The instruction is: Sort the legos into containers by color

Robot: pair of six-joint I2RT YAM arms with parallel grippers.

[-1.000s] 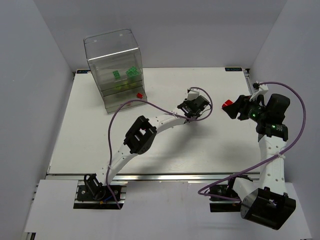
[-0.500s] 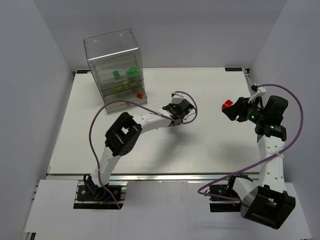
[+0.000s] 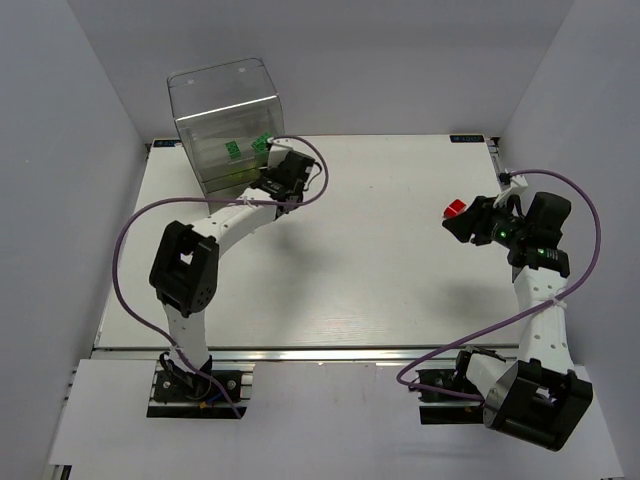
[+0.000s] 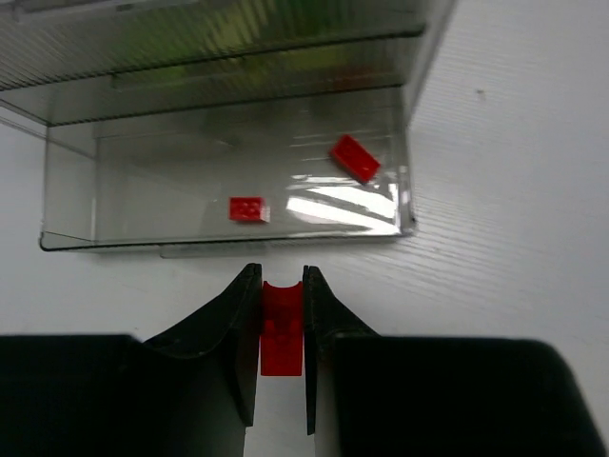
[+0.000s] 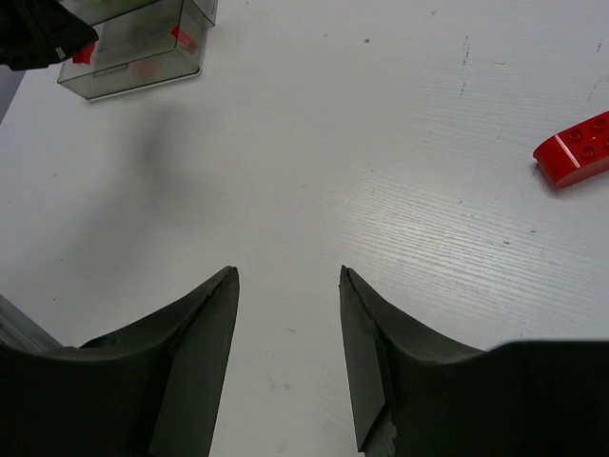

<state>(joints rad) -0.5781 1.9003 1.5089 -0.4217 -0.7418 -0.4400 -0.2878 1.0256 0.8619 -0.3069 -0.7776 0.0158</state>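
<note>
directly ahead of the left gripper (image 4: 282, 278), just beyond its fingertips: the clear cabinet (image 3: 222, 110), with its bottom drawer (image 4: 143, 176) mouth-on to the wrist camera. inside that drawer, 2 red pieces lying flat and apart: a near red brick (image 4: 247, 208) ahead and a touch left of the fingertips, and a far red brick (image 4: 355, 158) further in and to the right, turned at an angle. in the tier above, only a yellow-green blur, too soft to count. from the top view, higher in the cabinet, 2 bright green bricks (image 3: 232, 149) side by side, out of the left wrist's sight.

clenched on a held red brick (image 4: 282, 328): left jaws tight against both of its sides, brick standing between them, short of the drawer lip and over the white table (image 4: 514, 238). hidden in the top view behind the gripper body.

spread wide with nothing between the fingers: the right gripper (image 5: 285, 278), well apart from the cabinet. ahead and far to the right of it, a loose red brick (image 5: 579, 150) flat on the table, glossy, curved at 1 end, studs on top. seen from the right wrist: the cabinet far ahead to the left, with the left gripper's dark bulk beside it.
</note>
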